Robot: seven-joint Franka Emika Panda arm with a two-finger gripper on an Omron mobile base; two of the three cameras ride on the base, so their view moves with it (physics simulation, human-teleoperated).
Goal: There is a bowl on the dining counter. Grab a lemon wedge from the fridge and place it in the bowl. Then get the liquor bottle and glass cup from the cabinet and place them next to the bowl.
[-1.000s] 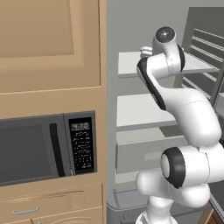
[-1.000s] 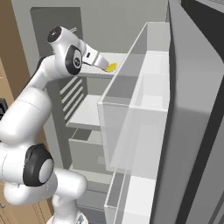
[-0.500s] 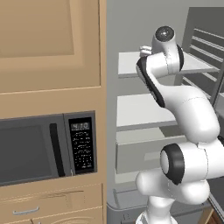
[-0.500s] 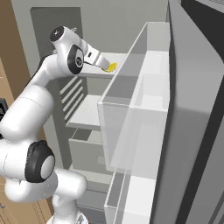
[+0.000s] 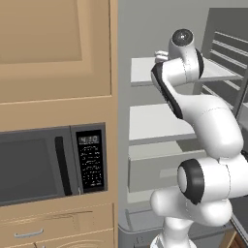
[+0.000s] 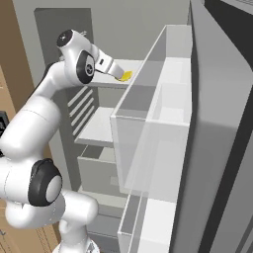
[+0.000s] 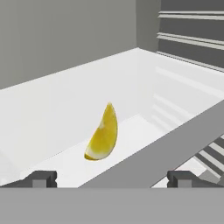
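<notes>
A: Hand view: lemon wedge on the white fridge shelf, standing on its edge, tip up. Gripper spread wide, nothing between the fingertips; wedge sits at 12 o'clock from them, apart.

B: Right base view agrees. Wedge on the fridge's top shelf, at 4 o'clock off the hand. Fridge door open.

A: Left base view: microwave at 9 o'clock of the arm.

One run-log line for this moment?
phase: reaching | gripper: open, nothing held | lemon wedge: on fridge shelf, ahead of gripper
</notes>
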